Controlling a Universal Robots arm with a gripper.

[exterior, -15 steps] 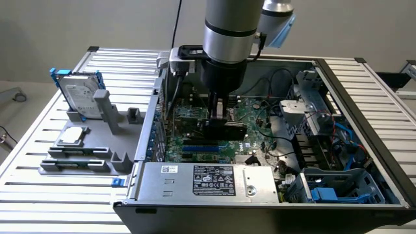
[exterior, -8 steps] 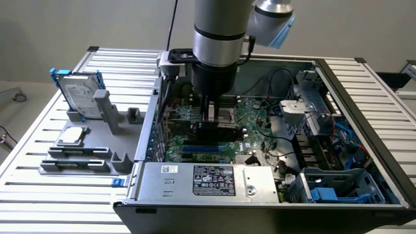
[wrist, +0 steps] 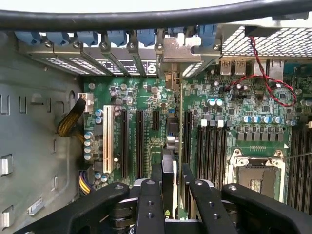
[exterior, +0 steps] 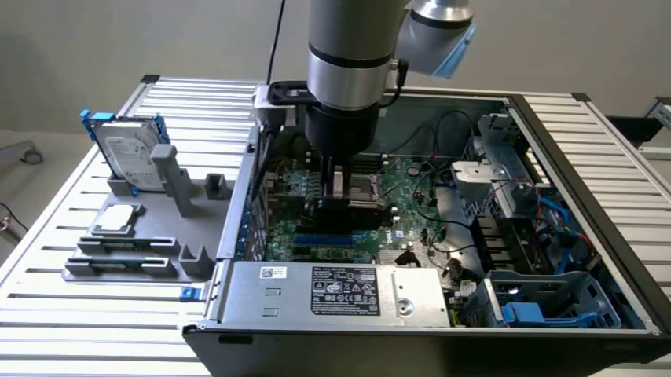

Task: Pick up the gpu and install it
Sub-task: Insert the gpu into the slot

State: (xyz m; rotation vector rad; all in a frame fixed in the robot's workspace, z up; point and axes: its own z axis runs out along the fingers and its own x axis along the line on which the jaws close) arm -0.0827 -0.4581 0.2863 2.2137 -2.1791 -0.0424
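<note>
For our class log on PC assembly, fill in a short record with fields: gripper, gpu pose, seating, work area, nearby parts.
gripper: shut on the gpu
gpu pose: upright, edge-on, above the expansion slots of the motherboard
seating: cannot tell whether in a slot
work area: inside the open computer case
nearby parts: hard drive standing in the grey holder outside the case

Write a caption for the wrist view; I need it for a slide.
Gripper holding the gpu edge-on over the motherboard's expansion slots, its silver bracket beside the rear slot covers.
</note>
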